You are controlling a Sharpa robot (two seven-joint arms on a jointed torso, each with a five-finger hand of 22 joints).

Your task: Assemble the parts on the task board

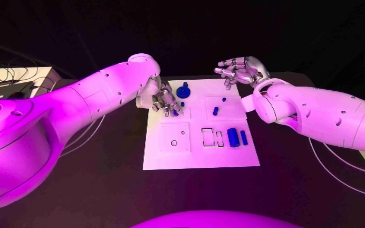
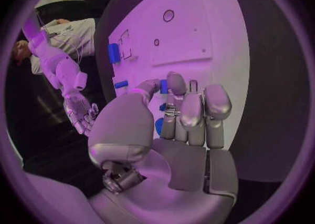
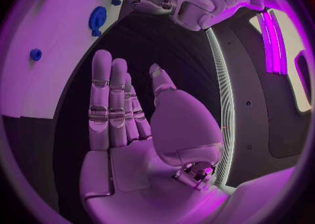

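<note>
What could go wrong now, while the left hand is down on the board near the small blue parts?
1. The left hand sits low over the task board, close to a small blue part and the round blue part; its fingers might knock them.
2. Whether the left hand holds anything cannot be told, so a pick may fail.
3. The right hand hovers open beyond the board's far edge, too far to help.
</note>
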